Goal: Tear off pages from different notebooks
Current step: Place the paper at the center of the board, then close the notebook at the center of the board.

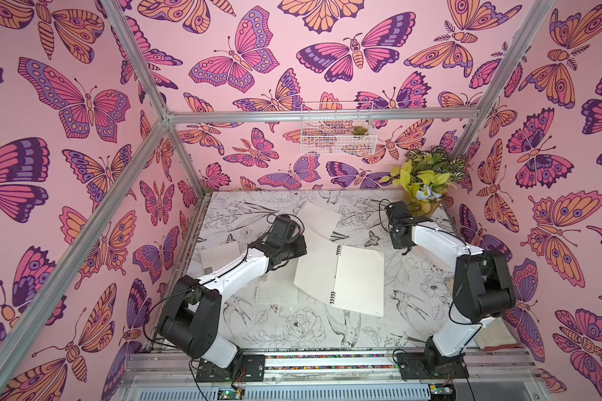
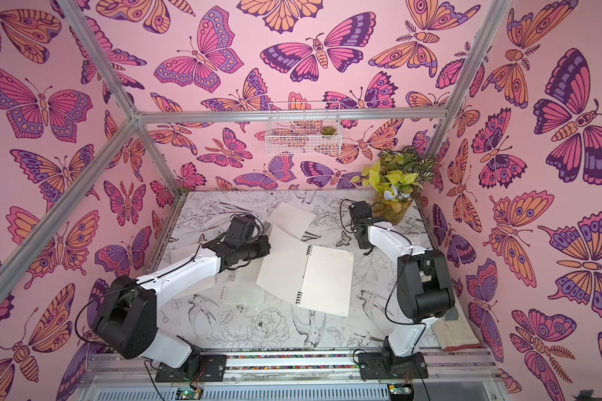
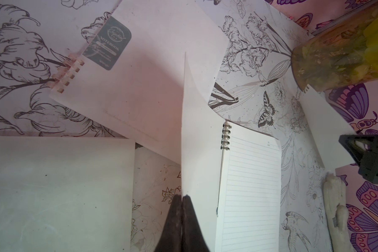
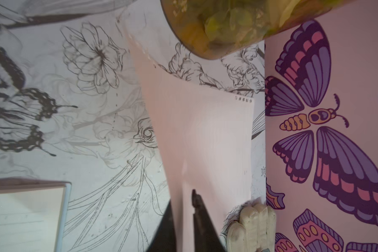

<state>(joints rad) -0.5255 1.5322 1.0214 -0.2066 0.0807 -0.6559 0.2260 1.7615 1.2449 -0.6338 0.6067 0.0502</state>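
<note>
Cream-white plain paper sheet (image 3: pixel 198 135) is pinched by the closed left gripper (image 3: pixel 182 197); whether the right gripper (image 4: pixel 183 201) clasps the pinkish punched sheet (image 4: pixel 205 141) cannot be told.

Pink walls (image 1: pixel 292 86) swarm with butterflies (image 1: pixel 237 59) in purple, magenta and orange. The tabletop (image 1: pixel 292 330) is white with black line-drawn flowers and birds. The open notebook (image 1: pixel 360 277) shows cream, faintly ruled paper and black coils (image 1: pixel 332 298); a closed notebook (image 3: pixel 151 87) is pale with a dark grey label (image 3: pixel 112 43). Yellow-green leaves (image 1: pixel 428 177) top an amber pot (image 1: pixel 430 208).
</note>
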